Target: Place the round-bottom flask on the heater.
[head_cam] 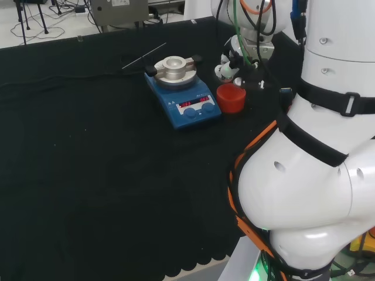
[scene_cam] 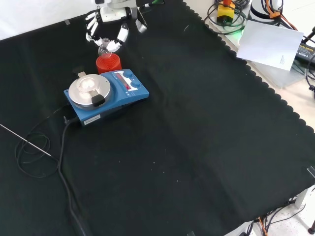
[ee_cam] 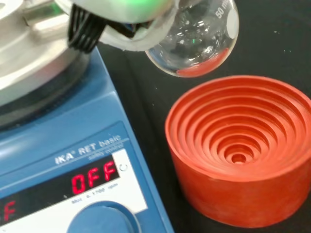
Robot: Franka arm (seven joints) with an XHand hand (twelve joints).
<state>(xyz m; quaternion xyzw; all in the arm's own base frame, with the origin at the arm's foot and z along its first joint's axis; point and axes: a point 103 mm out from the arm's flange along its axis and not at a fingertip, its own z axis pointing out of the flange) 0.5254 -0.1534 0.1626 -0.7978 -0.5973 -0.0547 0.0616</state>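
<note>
A clear round-bottom flask (ee_cam: 199, 39) hangs just above the empty red ribbed stand (ee_cam: 240, 145), lifted off it. The hand (scene_cam: 110, 29) is shut on the flask (scene_cam: 104, 47), with its fingers (ee_cam: 121, 19) curled round the upper part. The blue heater (scene_cam: 106, 91) with its round silver plate (scene_cam: 88, 88) stands right beside the red stand (scene_cam: 108, 63), nearer in the front view. In the head view the heater (head_cam: 183, 96) lies left of the red stand (head_cam: 231, 98), and the hand (head_cam: 231, 64) hovers over the stand.
The heater's black cable (scene_cam: 64, 162) loops over the cloth at the front view's left, near a thin metal rod (scene_cam: 24, 142). A white sheet (scene_cam: 270, 44) and cables lie beyond the cloth's scalloped edge at the right. The arm's white links (head_cam: 310, 175) stand at the head view's right.
</note>
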